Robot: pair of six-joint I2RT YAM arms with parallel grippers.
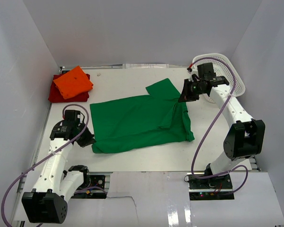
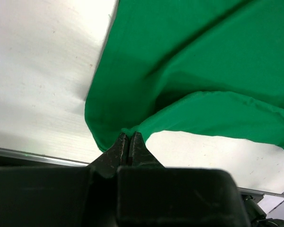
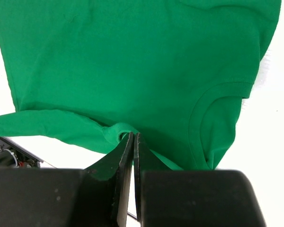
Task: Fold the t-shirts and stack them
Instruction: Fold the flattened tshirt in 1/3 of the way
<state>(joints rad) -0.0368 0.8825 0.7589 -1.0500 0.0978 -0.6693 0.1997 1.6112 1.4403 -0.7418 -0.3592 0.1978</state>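
Note:
A bright green t-shirt (image 1: pixel 137 120) lies spread across the middle of the table, its right part folded over with a sleeve pointing to the back. My left gripper (image 1: pixel 91 140) is shut on the shirt's near-left corner; in the left wrist view the cloth (image 2: pixel 189 61) bunches at the closed tips (image 2: pixel 128 136). My right gripper (image 1: pixel 183 98) is shut on the shirt's far-right edge; in the right wrist view a small fold of green cloth (image 3: pixel 132 61) is pinched at its tips (image 3: pixel 133 135), near the collar. A folded orange t-shirt (image 1: pixel 73 81) rests on a dark red one (image 1: pixel 57 94) at the back left.
A white mesh basket (image 1: pixel 232 75) stands at the back right corner, behind the right arm. White walls close in the table on the left, back and right. The table's near edge (image 1: pixel 146 170) runs just in front of the green shirt.

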